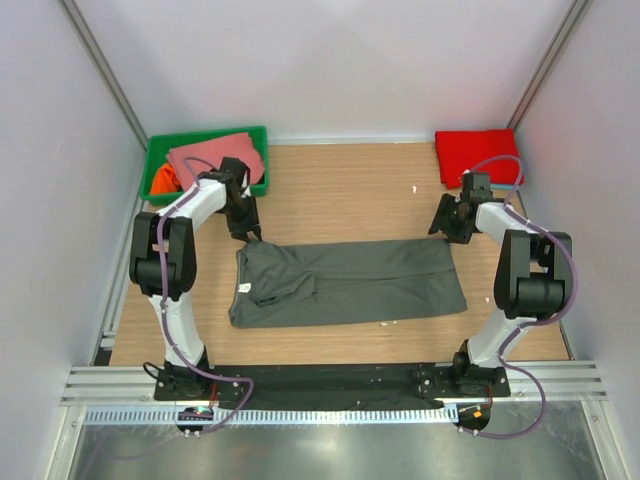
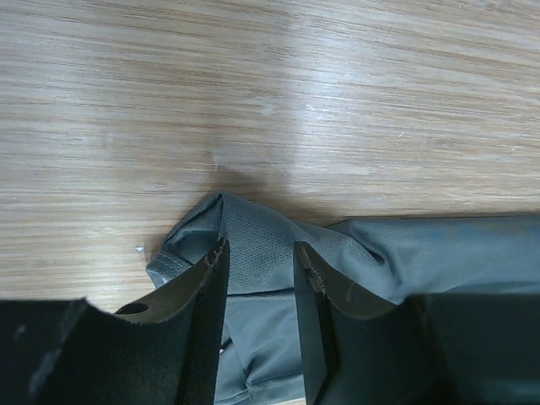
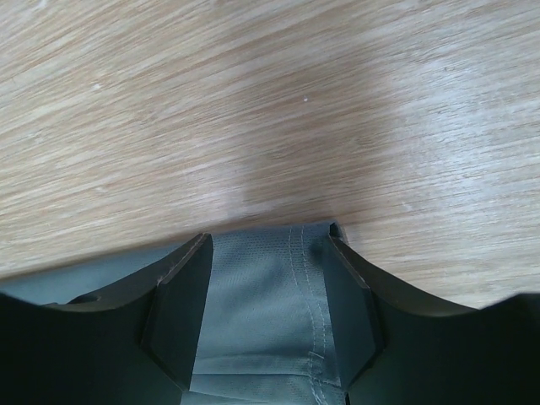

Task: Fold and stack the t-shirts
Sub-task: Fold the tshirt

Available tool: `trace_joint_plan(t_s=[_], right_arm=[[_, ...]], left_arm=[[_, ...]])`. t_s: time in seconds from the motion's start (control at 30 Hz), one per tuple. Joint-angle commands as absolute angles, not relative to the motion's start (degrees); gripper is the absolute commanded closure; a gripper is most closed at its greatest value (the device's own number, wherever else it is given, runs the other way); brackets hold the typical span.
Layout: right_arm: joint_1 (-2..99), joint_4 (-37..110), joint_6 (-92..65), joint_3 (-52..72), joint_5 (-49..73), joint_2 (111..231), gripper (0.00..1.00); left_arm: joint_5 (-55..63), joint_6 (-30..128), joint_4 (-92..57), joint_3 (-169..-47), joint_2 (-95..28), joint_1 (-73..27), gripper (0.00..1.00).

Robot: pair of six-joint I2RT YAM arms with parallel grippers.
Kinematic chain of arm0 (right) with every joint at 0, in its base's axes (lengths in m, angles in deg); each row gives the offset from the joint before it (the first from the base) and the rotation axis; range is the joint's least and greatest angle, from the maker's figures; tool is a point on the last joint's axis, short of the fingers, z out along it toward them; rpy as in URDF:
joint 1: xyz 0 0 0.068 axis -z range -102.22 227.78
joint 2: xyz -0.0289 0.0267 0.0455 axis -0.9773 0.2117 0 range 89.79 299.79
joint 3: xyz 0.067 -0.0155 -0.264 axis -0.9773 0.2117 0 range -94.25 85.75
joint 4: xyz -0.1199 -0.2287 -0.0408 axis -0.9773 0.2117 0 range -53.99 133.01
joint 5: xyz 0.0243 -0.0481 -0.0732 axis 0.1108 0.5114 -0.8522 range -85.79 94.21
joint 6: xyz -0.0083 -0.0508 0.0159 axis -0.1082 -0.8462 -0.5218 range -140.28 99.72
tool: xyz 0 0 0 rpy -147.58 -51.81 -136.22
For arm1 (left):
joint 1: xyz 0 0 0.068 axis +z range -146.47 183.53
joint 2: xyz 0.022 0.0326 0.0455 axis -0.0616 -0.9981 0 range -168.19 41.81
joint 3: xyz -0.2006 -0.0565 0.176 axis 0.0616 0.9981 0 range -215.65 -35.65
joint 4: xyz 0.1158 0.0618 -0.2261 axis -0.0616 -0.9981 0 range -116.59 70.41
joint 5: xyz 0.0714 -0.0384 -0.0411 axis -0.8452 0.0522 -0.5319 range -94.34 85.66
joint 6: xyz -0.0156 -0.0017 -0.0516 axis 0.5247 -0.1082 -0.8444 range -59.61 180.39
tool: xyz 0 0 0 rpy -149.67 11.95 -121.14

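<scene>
Light wood-grain desk point(image 1: 350, 190), boxed in by plain white walls, with metal rails along the bottom of the top view. Across the middle of that view, the dark grey t-shirt point(image 1: 350, 282), already narrowed into a long band. Long axis left to right in the frame, neck end with its white label point(image 1: 244, 287) toward the left, hem end toward the right. At the band's upper left corner, the left tool point(image 1: 247, 228); at its upper right corner, the right tool point(image 1: 447, 225). One arm per end, each nearer its own corner, the cloth spreading from both toward the bottom of the frame. In the left wrist view, fingers point(image 2: 207, 321) partly open, set astride a rucked-up corner of the grey cloth, a gap showing between them and no firm pinch visible. In the right wrist view, fingers point(image 3: 181, 295) wider apart, straddling the stitched hem corner lying flat, nothing clamped. Judging from this, both upper corners lined up for a pinch, with a lift and fold of the band likely to follow. Elsewhere, a folded red t-shirt point(image 1: 478, 155) in the upper right of the top view, just above the right tool. In the upper left, a green bin point(image 1: 155, 160) holding a salmon-pink shirt point(image 1: 215, 155) and an orange shirt point(image 1: 162, 182). A few pale specks on the wood.
</scene>
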State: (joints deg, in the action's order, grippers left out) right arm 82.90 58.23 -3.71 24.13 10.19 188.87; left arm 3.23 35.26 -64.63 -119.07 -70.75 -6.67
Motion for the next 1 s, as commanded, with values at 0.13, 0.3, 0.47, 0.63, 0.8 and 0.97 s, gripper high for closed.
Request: trace_joint_plan(t_s=[0.13, 0.3, 0.47, 0.63, 0.8, 0.97], right_arm=[[83.0, 56.5, -4.9, 22.2, 10.7, 190.0, 0.39], [83.0, 56.9, -5.0, 20.9, 11.0, 191.1, 0.39], [83.0, 57.2, -5.2, 20.6, 11.0, 191.5, 0.39], [83.0, 57.3, -5.2, 20.5, 10.3, 192.1, 0.39], [83.0, 57.5, -5.9, 19.4, 9.6, 192.7, 0.39], [83.0, 58.0, -6.8, 18.6, 8.4, 193.4, 0.39]], left_arm=[[-0.1, 34.2, -62.4, -119.4, -69.2, -6.2, 0.57], [0.4, 33.9, -63.5, -121.1, -71.4, -5.7, 0.56], [1.2, 33.4, -63.3, -121.0, -72.2, -5.4, 0.61], [1.9, 33.7, -63.2, -120.8, -72.6, -5.3, 0.75], [-1.3, 33.8, -63.3, -118.7, -68.6, -5.1, 0.96], [-1.8, 33.5, -62.2, -115.1, -62.8, -5.1, 1.0]])
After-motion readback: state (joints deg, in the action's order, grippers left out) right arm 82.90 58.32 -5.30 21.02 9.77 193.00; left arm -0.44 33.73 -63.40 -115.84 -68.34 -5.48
